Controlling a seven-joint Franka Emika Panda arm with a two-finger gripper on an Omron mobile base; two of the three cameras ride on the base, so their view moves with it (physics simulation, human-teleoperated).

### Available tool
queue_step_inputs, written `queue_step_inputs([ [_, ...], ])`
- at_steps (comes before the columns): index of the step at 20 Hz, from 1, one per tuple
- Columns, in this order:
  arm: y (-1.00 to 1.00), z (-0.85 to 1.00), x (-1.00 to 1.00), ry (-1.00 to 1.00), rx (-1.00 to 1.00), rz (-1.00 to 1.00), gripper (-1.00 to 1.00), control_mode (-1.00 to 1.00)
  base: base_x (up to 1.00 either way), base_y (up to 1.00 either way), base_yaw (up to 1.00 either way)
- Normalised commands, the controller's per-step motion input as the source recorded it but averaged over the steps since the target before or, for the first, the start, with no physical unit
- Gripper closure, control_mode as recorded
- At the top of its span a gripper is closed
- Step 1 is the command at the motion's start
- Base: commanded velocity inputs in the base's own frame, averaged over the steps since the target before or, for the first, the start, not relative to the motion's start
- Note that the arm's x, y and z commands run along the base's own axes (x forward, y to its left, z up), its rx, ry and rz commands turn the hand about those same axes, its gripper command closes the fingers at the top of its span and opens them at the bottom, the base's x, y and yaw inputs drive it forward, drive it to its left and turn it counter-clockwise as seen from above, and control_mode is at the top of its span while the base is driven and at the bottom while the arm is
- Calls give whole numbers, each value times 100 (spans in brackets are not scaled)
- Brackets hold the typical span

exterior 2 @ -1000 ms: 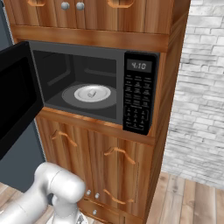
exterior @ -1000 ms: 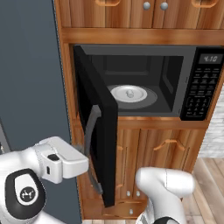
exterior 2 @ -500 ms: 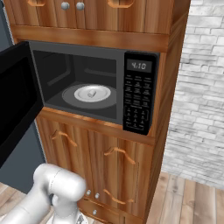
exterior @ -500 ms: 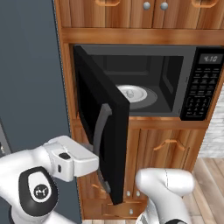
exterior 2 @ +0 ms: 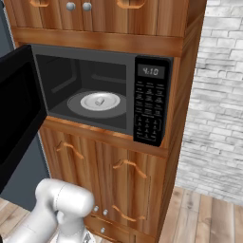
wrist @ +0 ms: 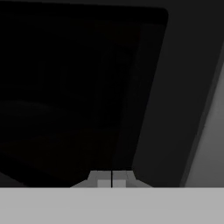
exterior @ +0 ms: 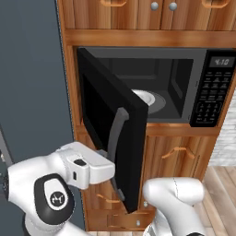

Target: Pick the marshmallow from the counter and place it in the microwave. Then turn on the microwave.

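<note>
The two small light grey finger tips of the gripper [wrist: 112, 180] stand pressed together with nothing between them, closed and empty, in the hand view right up against the dark glossy face of the black microwave door [wrist: 83, 96], whose lighter grey edge slants down the right of that view. From the left base view the white arm's hand reaches in from the lower left to the outer side of that door [exterior: 113, 138], just beside its grey vertical handle [exterior: 116, 138]; whether the tips touch the door cannot be told, since the hand's white housing hides them there. The door stands partly swung out on its left hinge, its free edge pointing toward the cameras, and the cavity of the large black built-in microwave [exterior 2: 102, 92] lies open behind it. Inside, on the round pale turntable dish [exterior 2: 99, 102], rests the tiny whitish stubby marshmallow [exterior 2: 99, 101], near the dish's middle. To the right of the cavity is the dark keypad panel [exterior 2: 150, 114] with a lit digital display [exterior 2: 151, 71] at its top. The microwave sits in a tall brown wooden cabinet [exterior 2: 180, 118] with round-knobbed doors below and above, and a whitish brick wall [exterior 2: 218, 95] stands to the right over a wooden plank floor [exterior 2: 209, 213].
</note>
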Motion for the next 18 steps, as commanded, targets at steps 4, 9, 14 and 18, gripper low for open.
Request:
queue_step_inputs([
  [4,-25,0,0,0,0,1,100,-100,0,0,0],
  [9,-26,0,0,0,0,1,100,-100,0,0,0],
  [14,-27,0,0,0,0,1,100,-100,0,0,0],
  [18,-28,0,0,0,0,1,100,-100,0,0,0],
])
